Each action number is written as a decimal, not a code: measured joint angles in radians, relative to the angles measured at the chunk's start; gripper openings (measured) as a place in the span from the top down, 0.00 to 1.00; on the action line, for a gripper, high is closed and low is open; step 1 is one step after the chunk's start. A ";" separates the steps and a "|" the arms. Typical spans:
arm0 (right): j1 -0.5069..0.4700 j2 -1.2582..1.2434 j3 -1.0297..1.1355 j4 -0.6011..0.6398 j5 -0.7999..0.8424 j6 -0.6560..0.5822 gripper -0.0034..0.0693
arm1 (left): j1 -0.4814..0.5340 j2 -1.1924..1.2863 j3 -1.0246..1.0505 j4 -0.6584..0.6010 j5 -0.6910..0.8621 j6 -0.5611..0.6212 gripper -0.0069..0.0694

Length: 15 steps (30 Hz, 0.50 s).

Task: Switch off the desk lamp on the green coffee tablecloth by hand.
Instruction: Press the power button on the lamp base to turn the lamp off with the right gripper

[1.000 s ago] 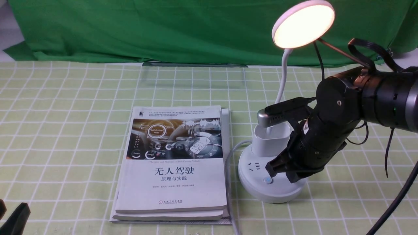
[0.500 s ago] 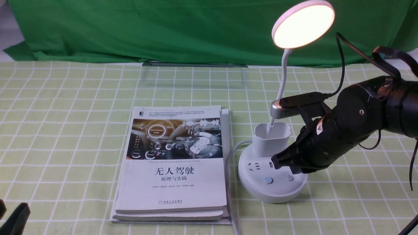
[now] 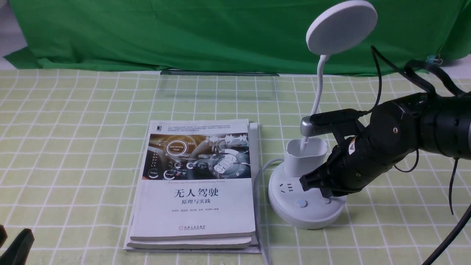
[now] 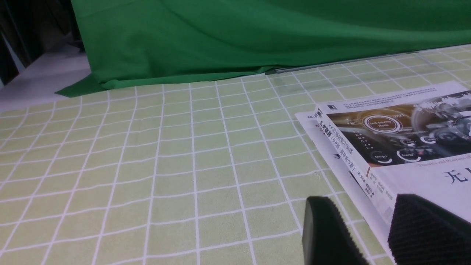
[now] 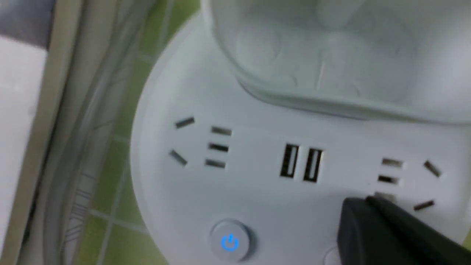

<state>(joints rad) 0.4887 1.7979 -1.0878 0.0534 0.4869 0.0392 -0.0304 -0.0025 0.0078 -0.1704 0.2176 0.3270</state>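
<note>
The white desk lamp stands on the green coffee tablecloth [image 3: 73, 147], right of centre. Its disc head [image 3: 341, 26] is dark. Its round base [image 3: 294, 213] carries a blue-lit power button [image 3: 301, 203] and a plain second button [image 3: 326, 201]. My right gripper [image 3: 312, 183] is shut, its tip resting on the base just above the plain button. In the right wrist view the shut tip [image 5: 362, 207] lies beside a socket and hides part of the plain button [image 5: 331, 256]; the blue button [image 5: 230, 241] is apart from it. My left gripper [image 4: 371, 221] is open and empty, held above the table at the far left.
A stack of books [image 3: 195, 184] lies just left of the lamp base, with the lamp's white cord [image 3: 257, 176] between them. The dark green backdrop [image 3: 165, 33] hangs at the far edge. The holder cup [image 3: 305, 156] rises behind my right gripper.
The lamp head glowed in both earlier frames and is dark now. My right gripper lifted off to the right, then came back down left onto the base by the plain button.
</note>
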 joint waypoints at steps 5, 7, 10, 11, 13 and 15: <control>0.000 0.000 -0.003 0.000 0.003 -0.005 0.89 | 0.000 0.000 0.000 0.000 0.000 0.000 0.59; 0.000 -0.011 -0.001 0.000 0.001 -0.007 0.89 | 0.000 0.000 0.000 0.000 0.000 0.000 0.59; 0.000 -0.036 0.007 -0.001 0.010 -0.008 0.89 | 0.000 0.000 0.000 0.000 0.000 0.000 0.59; 0.000 -0.047 0.010 -0.003 0.015 -0.008 0.89 | 0.000 0.000 0.000 0.000 0.000 0.000 0.59; 0.000 -0.073 0.010 -0.003 0.019 -0.008 0.89 | 0.000 0.000 0.000 0.000 0.000 0.000 0.59; 0.000 -0.088 0.010 -0.003 0.022 -0.008 0.89 | 0.000 0.000 0.000 0.000 0.000 0.000 0.59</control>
<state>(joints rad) 0.4887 1.7098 -1.0777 0.0500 0.5089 0.0308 -0.0304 -0.0025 0.0078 -0.1704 0.2176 0.3270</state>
